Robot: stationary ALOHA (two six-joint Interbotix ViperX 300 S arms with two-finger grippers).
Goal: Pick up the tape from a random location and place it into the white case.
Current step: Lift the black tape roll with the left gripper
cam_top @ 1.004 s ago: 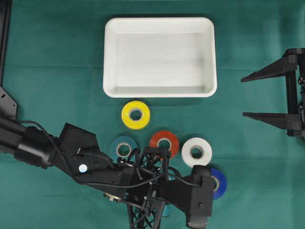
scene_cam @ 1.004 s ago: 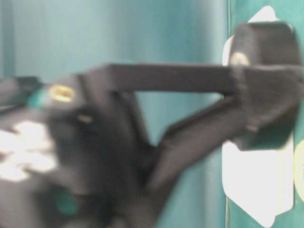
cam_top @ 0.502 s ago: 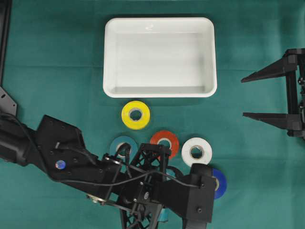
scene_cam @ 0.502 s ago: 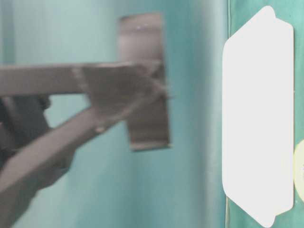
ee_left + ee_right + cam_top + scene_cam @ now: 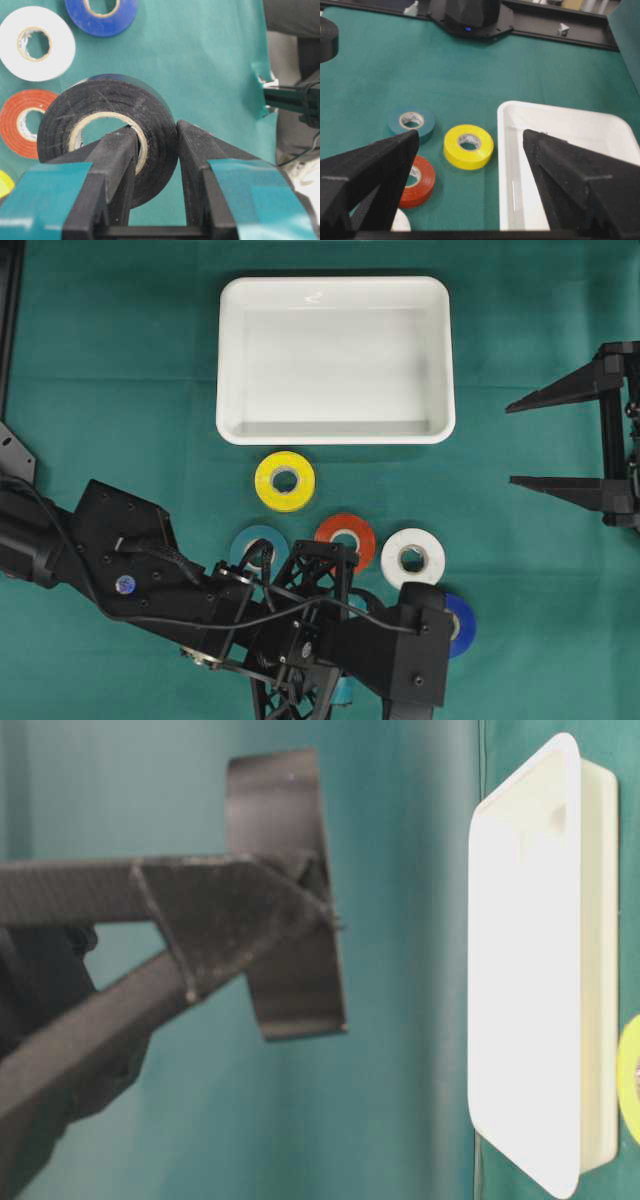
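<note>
My left gripper (image 5: 155,129) is shut on a black tape roll (image 5: 100,107), one finger through its core and the other on its outer face. The roll hangs clear of the green cloth, seen edge-on in the table-level view (image 5: 290,990) with a finger (image 5: 220,910) across it. In the overhead view the left wrist (image 5: 415,645) hides the roll. The white case (image 5: 230,360) lies empty at the back middle, its rim (image 5: 502,150) also in the right wrist view. My right gripper (image 5: 510,444) stands open at the right edge, holding nothing.
Several more tape rolls lie on the cloth in front of the case: yellow (image 5: 285,480), teal (image 5: 258,545), orange (image 5: 345,537), white (image 5: 412,558) and blue (image 5: 460,625), the blue one partly under the left wrist.
The left arm's upper links have swung left and the gripper has shifted with the black roll, now sharp in the table-level view. Over the last half second it barely moves. The right arm is still.
</note>
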